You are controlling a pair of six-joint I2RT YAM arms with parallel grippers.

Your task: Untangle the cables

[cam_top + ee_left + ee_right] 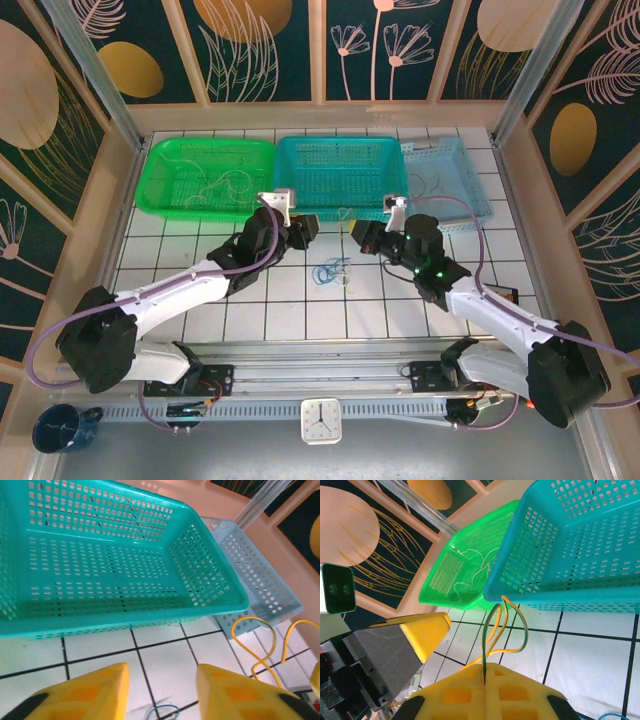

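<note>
Dark panels with pale leaf drawings wall in a white tiled table (300, 310), with three baskets in a row along its far edge. The green basket (205, 175) is on the left, the teal basket (340, 165) in the middle and the pale blue basket (445, 175) on the right. Both arms reach in from the near edge and meet just in front of the teal one.

The left gripper (160, 680) hangs over bare tile with its fingers apart and nothing between them. The right gripper (485, 672) has its fingers pressed together on the yellow cable (497, 630), which rises from the seam in a tall narrow loop. The left wrist view shows that loop curling at the right.

The blue cable (330, 270) lies in a small knot on the tiles between the two grippers, a little nearer than their tips. Cream wires (470, 575) already lie in the green basket.

The step in hand looks like bringing the open left gripper to the yellow cable, held up above the blue one. Whether the two cross lower down cannot be told (the strands are too thin in the overhead view). It would go best with a slow move to the right. The open left gripper could close on the yellow loop to hold it. If the blue starts to rise with the yellow, pause and ease back, since jerking would tighten any crossing.
</note>
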